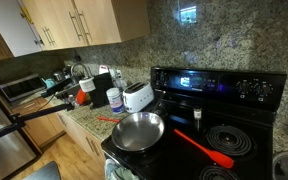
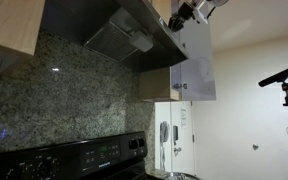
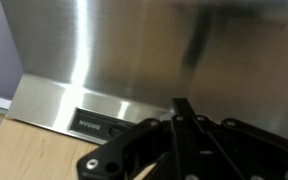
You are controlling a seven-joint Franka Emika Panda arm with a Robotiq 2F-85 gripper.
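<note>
My gripper (image 2: 189, 12) is high up, near the top of the stainless steel range hood (image 2: 134, 35), in an exterior view. In the wrist view its two fingers (image 3: 181, 108) are pressed together with nothing between them. They point at the hood's brushed steel face (image 3: 114, 55), which has a small dark label (image 3: 91, 125). The gripper holds nothing.
Below is a black stove (image 1: 219, 110) with a steel frying pan (image 1: 137, 131) and a red spatula (image 1: 204, 149) on it. A white toaster (image 1: 137, 96), jars and a sink tap (image 1: 79, 72) line the granite counter. Wooden cabinets (image 1: 64, 22) hang above. A silver fridge (image 2: 174, 135) stands away from the stove.
</note>
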